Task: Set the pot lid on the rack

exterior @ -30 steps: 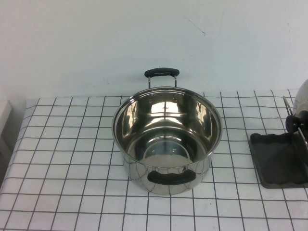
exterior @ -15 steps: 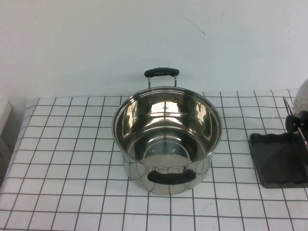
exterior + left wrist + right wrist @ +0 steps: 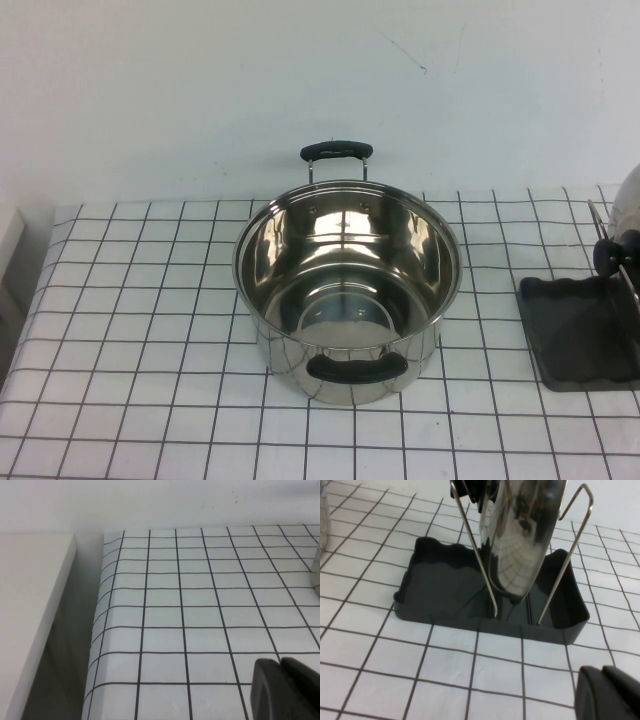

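Steel pot lid [image 3: 520, 540] upright in rack [image 3: 445, 595], left hand [image 3: 286, 690], right hand [image 3: 610, 695] apart.

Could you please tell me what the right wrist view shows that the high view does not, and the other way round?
Only the right wrist view shows the lid standing on edge between the rack's wire bars, its lower rim down in the tray, and the right end effector, shut, beside the rack. Only the high view shows the open pot at the table's middle. Both show the rack and the checked cloth; in the high view the lid is cut off at the right edge. The left end effector, shut over bare cloth, appears in neither.
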Action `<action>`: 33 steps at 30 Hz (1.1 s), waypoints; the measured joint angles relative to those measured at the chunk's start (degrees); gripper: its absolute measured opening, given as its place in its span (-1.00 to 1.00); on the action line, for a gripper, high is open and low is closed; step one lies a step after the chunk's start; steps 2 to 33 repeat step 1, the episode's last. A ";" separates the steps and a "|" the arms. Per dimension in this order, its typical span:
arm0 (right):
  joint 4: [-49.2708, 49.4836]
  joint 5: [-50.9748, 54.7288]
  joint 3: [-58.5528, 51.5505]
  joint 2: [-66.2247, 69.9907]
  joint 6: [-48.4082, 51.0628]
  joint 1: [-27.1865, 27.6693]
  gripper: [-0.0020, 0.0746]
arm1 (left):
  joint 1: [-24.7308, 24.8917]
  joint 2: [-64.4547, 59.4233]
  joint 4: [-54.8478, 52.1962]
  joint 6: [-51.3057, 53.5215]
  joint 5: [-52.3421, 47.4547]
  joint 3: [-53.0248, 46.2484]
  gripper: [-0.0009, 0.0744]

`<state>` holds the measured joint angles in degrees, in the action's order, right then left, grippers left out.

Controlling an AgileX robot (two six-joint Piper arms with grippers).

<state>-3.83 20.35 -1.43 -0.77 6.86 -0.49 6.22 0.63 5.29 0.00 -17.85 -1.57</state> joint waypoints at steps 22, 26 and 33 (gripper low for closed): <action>0.00 0.00 0.00 0.00 0.00 0.00 -0.95 | 0.00 0.00 0.12 0.00 0.00 0.00 -0.98; 0.00 0.00 0.00 0.00 0.00 0.00 -0.95 | 0.00 0.00 0.12 0.00 0.00 0.00 -0.98; 0.00 0.00 0.00 0.00 0.00 0.00 -0.95 | 0.00 0.00 0.12 0.00 0.00 0.00 -0.98</action>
